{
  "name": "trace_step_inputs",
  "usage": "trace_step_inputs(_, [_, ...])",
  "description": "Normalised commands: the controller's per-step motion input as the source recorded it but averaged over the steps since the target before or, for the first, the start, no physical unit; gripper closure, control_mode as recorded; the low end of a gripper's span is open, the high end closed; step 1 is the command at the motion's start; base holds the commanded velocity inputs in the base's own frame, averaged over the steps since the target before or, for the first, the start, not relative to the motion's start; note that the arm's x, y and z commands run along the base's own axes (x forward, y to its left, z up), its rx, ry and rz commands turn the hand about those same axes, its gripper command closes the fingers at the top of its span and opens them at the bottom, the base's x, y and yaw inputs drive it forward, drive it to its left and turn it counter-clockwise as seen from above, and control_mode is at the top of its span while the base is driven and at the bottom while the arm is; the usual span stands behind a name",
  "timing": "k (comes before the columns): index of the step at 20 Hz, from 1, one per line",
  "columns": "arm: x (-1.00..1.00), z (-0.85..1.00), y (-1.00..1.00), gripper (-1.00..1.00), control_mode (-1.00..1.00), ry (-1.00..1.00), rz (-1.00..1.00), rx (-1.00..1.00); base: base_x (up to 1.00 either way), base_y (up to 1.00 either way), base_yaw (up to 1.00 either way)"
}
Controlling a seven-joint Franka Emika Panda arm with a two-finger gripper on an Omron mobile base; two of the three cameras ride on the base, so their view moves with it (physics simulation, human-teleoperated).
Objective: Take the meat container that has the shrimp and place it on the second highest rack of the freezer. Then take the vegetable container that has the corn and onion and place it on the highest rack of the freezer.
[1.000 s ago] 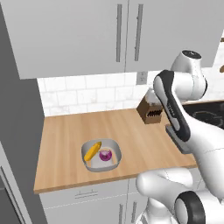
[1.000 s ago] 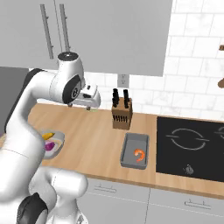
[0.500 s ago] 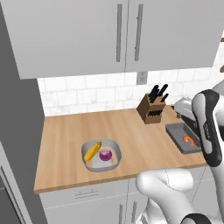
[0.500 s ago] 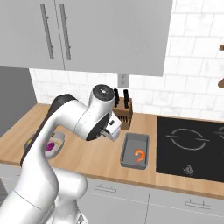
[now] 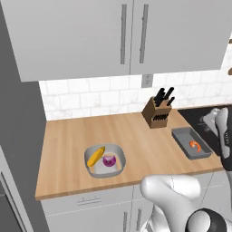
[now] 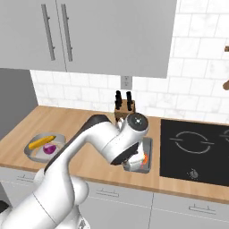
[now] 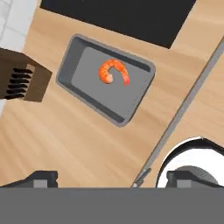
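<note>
Gripper (image 7: pixel 111 177) spread wide, empty, above the counter (image 5: pixel 136 136) near the grey shrimp tray (image 5: pixel 190 142), shrimp (image 5: pixel 195 145) inside; knife block (image 5: pixel 157 113) just behind it, black cooktop (image 6: pixel 197 150) right, corn (image 5: pixel 96 156) and onion (image 5: pixel 108 160) pan (image 5: pixel 118 154) well left.

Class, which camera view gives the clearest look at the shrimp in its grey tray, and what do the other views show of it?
The hand view: the shrimp lies large, curled and unobstructed in its tray. The left base view shows it small; in the right base view the arm mostly hides it.
</note>
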Motion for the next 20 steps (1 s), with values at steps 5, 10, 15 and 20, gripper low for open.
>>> trace_step_inputs(5, [-0.02,-0.66,-0.61,-1.00,-1.00,0.19,-0.37,0.29,0.00,0.00,0.00])
trace_step_inputs(10, [0.00,-0.49,-0.15,-1.00,-1.00,0.09,-0.15,0.28,0.00,0.00,0.00])
trace_step_inputs(15, [0.11,-0.21,-0.02,-1.00,-1.00,0.00,-0.05,0.04,0.00,0.00,0.00])
trace_step_inputs(20, [0.29,-0.18,0.11,-1.00,-1.00,-0.04,-0.02,-0.03,0.00,0.00,0.00])
